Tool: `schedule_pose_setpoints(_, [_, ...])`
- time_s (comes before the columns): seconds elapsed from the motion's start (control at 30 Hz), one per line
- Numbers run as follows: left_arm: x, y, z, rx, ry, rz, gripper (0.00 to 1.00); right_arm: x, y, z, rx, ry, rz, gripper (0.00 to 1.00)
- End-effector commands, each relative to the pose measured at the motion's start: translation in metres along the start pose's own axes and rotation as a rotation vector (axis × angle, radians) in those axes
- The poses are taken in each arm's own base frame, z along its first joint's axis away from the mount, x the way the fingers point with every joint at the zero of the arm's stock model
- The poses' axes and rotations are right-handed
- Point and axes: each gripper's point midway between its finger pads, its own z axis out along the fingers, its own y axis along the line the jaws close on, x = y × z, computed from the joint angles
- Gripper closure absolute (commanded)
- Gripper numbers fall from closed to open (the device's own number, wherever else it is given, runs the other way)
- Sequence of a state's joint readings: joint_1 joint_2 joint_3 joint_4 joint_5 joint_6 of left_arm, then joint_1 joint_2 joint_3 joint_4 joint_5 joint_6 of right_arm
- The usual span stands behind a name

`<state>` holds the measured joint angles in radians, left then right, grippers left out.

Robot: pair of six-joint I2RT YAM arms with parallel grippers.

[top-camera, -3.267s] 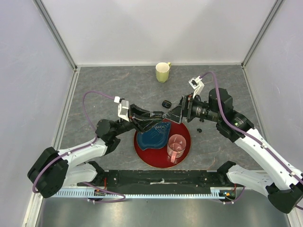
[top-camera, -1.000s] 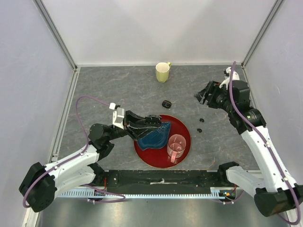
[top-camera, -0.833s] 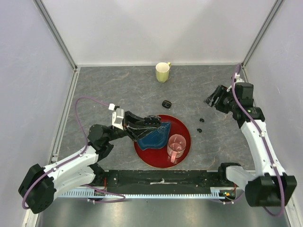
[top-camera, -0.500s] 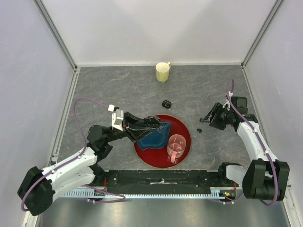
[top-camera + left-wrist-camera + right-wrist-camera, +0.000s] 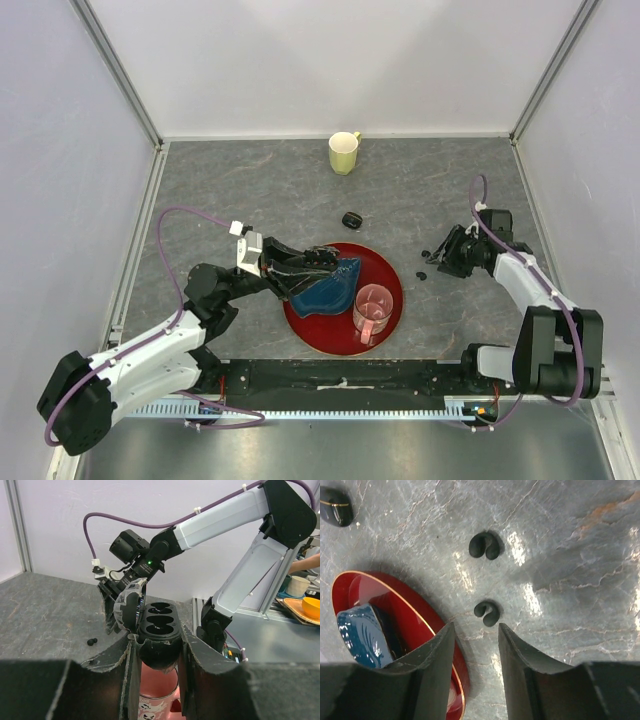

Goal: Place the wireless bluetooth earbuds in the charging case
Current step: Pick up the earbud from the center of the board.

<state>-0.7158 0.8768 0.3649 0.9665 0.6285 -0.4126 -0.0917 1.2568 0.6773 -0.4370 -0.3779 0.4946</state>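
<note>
The earbuds (image 5: 487,613) lie bare on the desk (image 5: 250,190), in its right half, between the plate (image 5: 392,310) and the right edge. They show as two small matte-black curled shapes, each with two rounded lobes bent into a U, one just beyond the other and not touching. Whether each shape is one bud or two pressed together cannot be told. The right pincer (image 5: 476,626) hangs low right over them, its fingers about half parted with nothing between them, and the nearer bud sits just past its tips. The case (image 5: 159,630) is up off the desk, above the plate, clamped between the closed fingers of the left pincer (image 5: 157,637). It is black and rounded, its lid swung open to one side, with dark sockets facing up. A closed case (image 5: 351,219) lies on the desk just beyond the plate. On the red plate rest a blue dish (image 5: 325,290) and a pink cup (image 5: 373,310). A pale mug (image 5: 344,152) stands by the far edge
</note>
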Motion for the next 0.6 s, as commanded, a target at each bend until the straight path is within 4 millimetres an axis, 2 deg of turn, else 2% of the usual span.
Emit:
schedule_pose_setpoints(0.0, [-0.006, 0.000, 0.001, -0.004, -0.022, 0.039, 0.98, -0.015, -0.004, 0.013, 0.005, -0.057, -0.005, 0.54])
schedule_pose_setpoints(0.23, [-0.006, 0.000, 0.002, -0.001, -0.019, 0.029, 0.98, -0.009, -0.014, 0.033, 0.017, -0.013, 0.011, 0.57])
schedule_pose_setpoints(0.57, [-0.002, 0.003, 0.002, -0.009, -0.011, 0.014, 0.98, 0.001, -0.015, 0.045, -0.018, 0.035, 0.021, 0.63])
